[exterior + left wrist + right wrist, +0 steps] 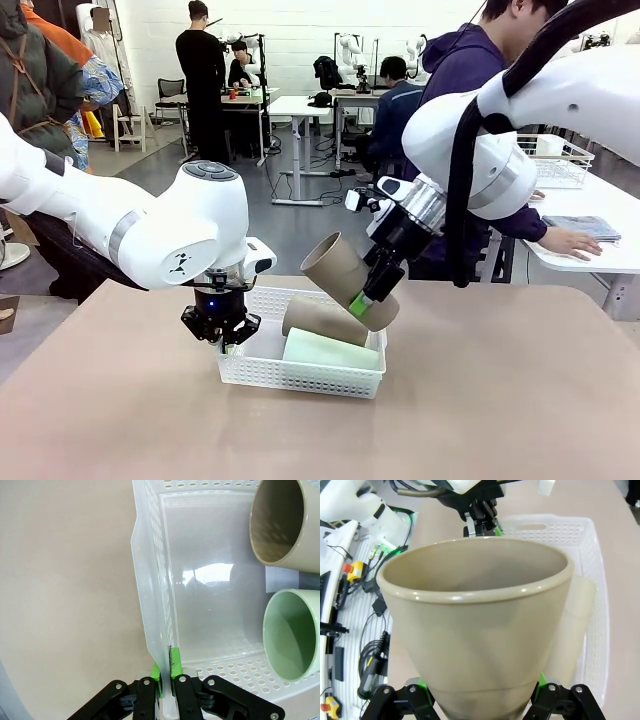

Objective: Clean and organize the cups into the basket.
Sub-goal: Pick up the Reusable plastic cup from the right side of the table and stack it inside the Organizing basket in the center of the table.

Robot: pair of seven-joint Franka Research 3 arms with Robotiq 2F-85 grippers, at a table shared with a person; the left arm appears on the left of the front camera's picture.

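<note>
On the desk (500, 400), white lattice basket (300, 376) holding a lying tan cup (318, 318) and mint green cup (330, 352), second tan cup (335, 268) tilted above its right end, clamped by the right end effector (368, 300), left end effector (229, 346) pinched on its left wall.

Front camera across table (500, 400); both wrist cameras close on shared basket (300, 375)
</note>
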